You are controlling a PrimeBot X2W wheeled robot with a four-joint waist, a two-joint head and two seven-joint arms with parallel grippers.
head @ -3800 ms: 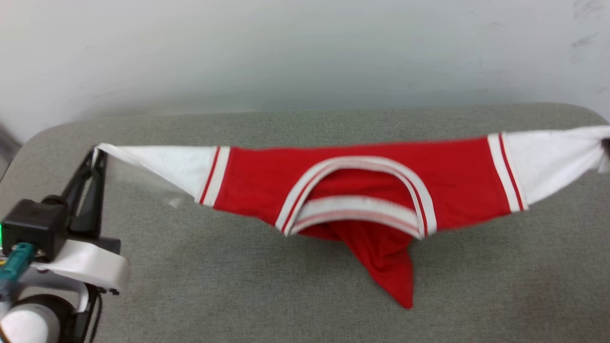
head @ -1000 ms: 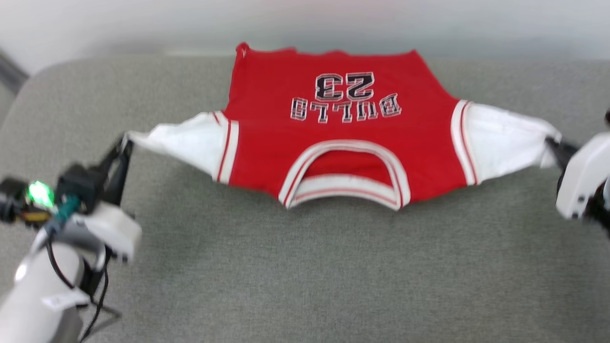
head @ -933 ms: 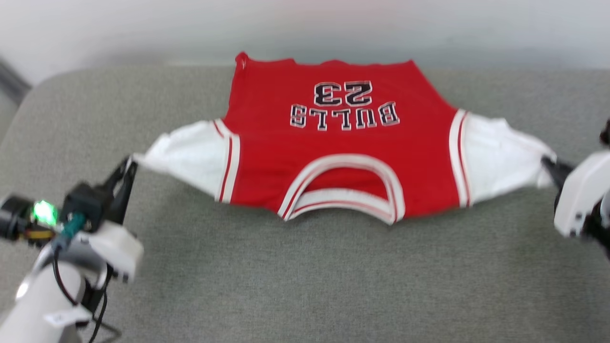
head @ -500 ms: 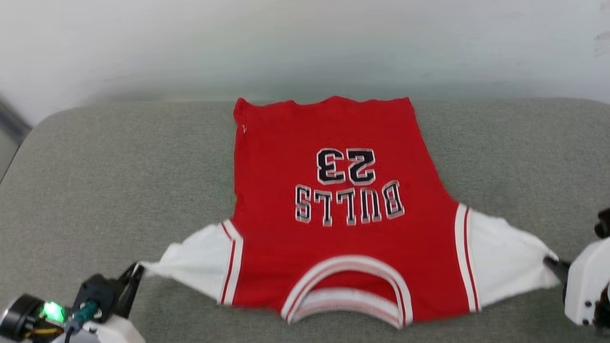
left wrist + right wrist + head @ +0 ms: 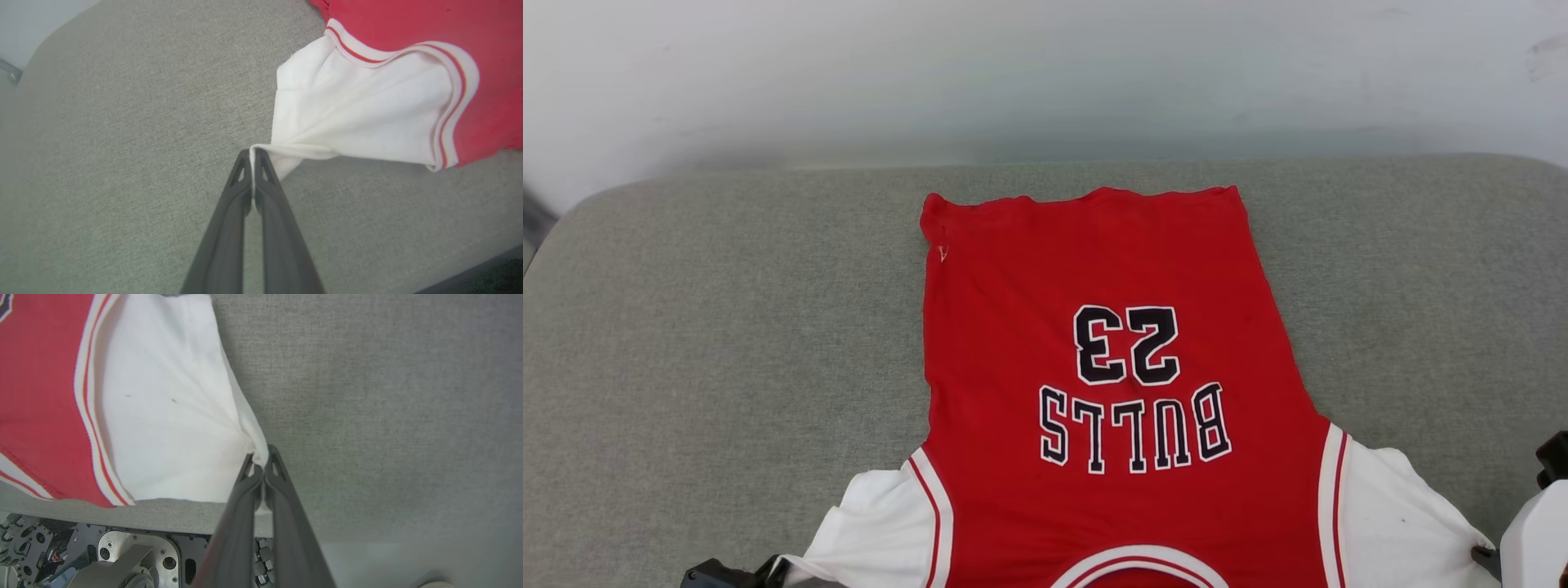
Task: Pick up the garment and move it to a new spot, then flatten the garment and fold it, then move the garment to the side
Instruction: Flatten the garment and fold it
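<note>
Across the grey, coarsely woven counter (image 5: 727,343) with its rounded corners, the garment (image 5: 1111,269) lies spread face up. Its straight hem lies toward the pale wall (image 5: 1045,73) and its neckband (image 5: 1139,567) lies at the near edge of the head view. The red body is a smooth knit, nearly flat, with a slightly wavy hem and one small pale fleck by the hem's left corner. It widens from the hem toward the shoulders. The lettering (image 5: 1134,429) is blocky black outlined in white. It reads upside down from the head: "BULLS", with "23" beyond it. The neckband is a ribbed white arc with a thin red stripe, and the same striped ribbing joins each white sleeve to the red.

The left gripper (image 5: 252,157) is clenched on the outer tip of the left sleeve (image 5: 359,106), with a thin fold of white cloth caught between its two slim, dark, tapering fingers. From that pinch the sleeve opens out in a fan of soft creases, and a shadow lies under its lower edge.

The right gripper (image 5: 261,457) is likewise clamped on the tip of the right sleeve (image 5: 163,408). That cloth bunches where the fingertips meet and radiates in shallow pleats toward the striped seam. Two tiny dark specks mark this sleeve. Below the counter's edge in the right wrist view sits the robot's base (image 5: 135,547), made of bare metal plates with round holes.
</note>
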